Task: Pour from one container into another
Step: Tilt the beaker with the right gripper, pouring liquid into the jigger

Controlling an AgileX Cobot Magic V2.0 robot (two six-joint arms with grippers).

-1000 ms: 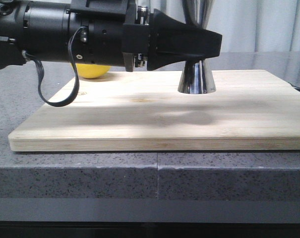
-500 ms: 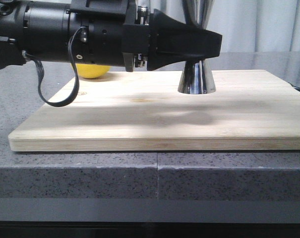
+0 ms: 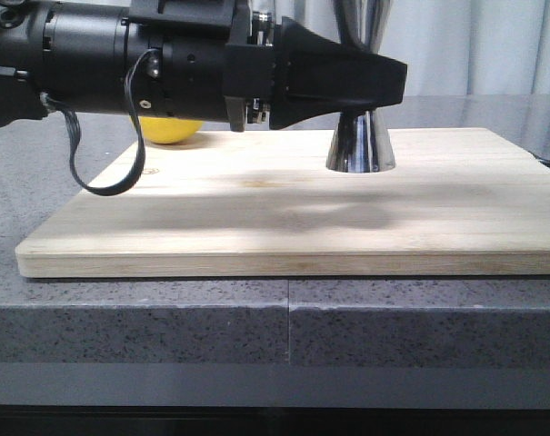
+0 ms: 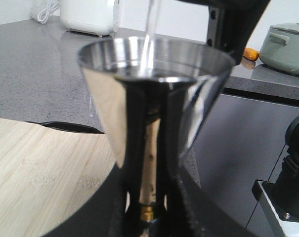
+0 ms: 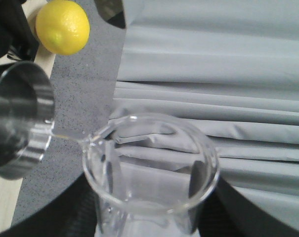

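Note:
The steel jigger [image 3: 359, 145] is held upright above the wooden board [image 3: 256, 218], its gold-banded waist [image 4: 148, 212] between the fingers of my left gripper [image 3: 384, 86], which is shut on it. In the left wrist view a thin clear stream [image 4: 151, 29] falls into the jigger's upper cup [image 4: 154, 59]. The glass beaker [image 5: 149, 168] is tilted, its pour lip turned toward the jigger [image 5: 18, 126], and a fine thread of liquid [image 5: 65, 134] runs from lip to cup. My right gripper [image 5: 151, 219] is shut on the beaker, dark fingers on both sides. The front view shows neither the beaker nor the right gripper.
A yellow lemon [image 3: 170, 130] lies on the board behind my left arm [image 3: 93, 64], whose black cable [image 3: 102, 173] loops down over the board. A white appliance [image 4: 90, 17] and a grey-green pot [image 4: 287, 42] stand on the counter beyond. A grey curtain [image 5: 213, 74] hangs behind.

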